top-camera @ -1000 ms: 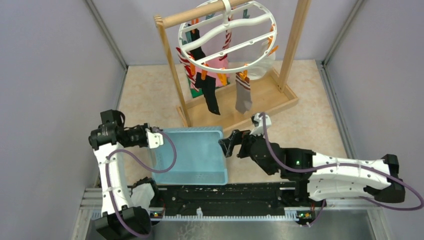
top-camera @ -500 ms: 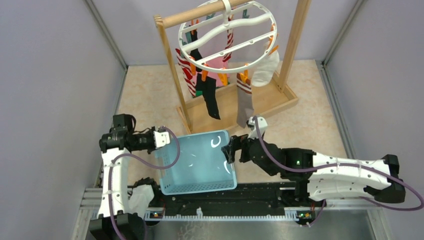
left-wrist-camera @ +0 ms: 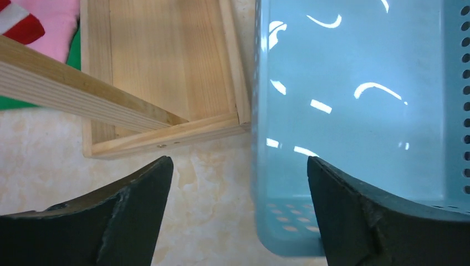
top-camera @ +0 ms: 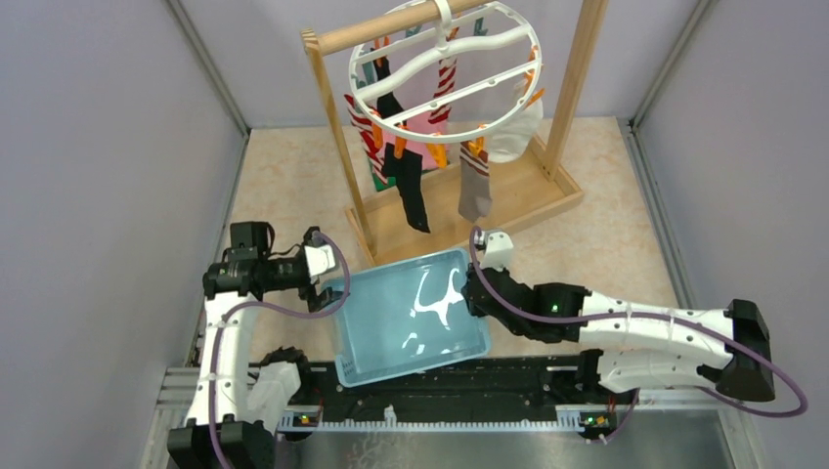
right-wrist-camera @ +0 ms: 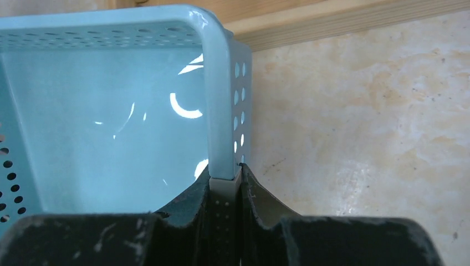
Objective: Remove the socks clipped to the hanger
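Toward the far end of the beige table [top-camera: 293, 176] we see the hanger [top-camera: 443, 46] hooked over the round rod [top-camera: 381, 30] of the wooden stand [top-camera: 579, 78], its white ring tipped toward the overhead camera. Socks hang from its orange clips [top-camera: 437, 153]. We pick out a black sock [top-camera: 411, 191] on the left with a grey sock [top-camera: 474, 191] beside it. A white sock [top-camera: 513, 132] is at the right side of the ring, and a red-and-white striped sock [top-camera: 364, 132] is at the left. Something pink lies on the table behind them, and we cannot tell what it is. Just in front of the stand's flat base sits a blue basket [top-camera: 391, 332] with perforated walls. It is turned at an angle to the table edge, and its far corner is right beside the base. Both arms reach to it, one from each side. Our right gripper [right-wrist-camera: 224, 180] is clamped on the basket's right wall, with one finger inside and one outside and the rim pinched tight between them. Our left gripper [left-wrist-camera: 237, 166] is spread wide at the basket's left corner. From the left wrist view, the corner wall runs between the two dark fingers. One finger is over the bare table and the other is over the basket's inner floor. We cannot tell whether either finger touches the plastic. Neither gripper is near the hanger or anything clipped to it.
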### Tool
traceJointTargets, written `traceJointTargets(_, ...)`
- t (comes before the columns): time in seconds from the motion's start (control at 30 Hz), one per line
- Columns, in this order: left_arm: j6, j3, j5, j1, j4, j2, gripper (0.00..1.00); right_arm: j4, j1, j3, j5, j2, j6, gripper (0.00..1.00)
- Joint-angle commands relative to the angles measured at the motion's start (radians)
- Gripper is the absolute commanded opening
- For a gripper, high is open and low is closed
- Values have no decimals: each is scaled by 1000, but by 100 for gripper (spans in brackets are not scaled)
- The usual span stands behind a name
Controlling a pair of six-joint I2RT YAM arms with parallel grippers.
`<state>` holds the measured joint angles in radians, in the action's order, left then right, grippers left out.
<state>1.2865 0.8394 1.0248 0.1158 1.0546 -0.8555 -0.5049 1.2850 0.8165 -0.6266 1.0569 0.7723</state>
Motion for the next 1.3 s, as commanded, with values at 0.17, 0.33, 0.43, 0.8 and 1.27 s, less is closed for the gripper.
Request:
traceJointTargets(0.17, -192, 74, -41, 2, -83, -32, 99, -138, -192, -19, 116, -19, -94, 0)
traceJointTargets(0.33, -342, 132, -62, 3, -127, -44, 99, -187, -269, -25, 114, 43, -133, 0)
traceJointTargets(0.43, -422, 164, -100, 2, -158, -39, 99, -216, -290, -10, 57, 111, -121, 3)
traceJointTargets(0.8, -556, 246, -195, 5, -185, -37, 99, -201, -335, -7, -114, 91, -121, 60)
traceJointTargets(1.27, -628, 319, -238, 7, -142, -88, 99, 160, -139, -67, 58, 11, 15, 59)
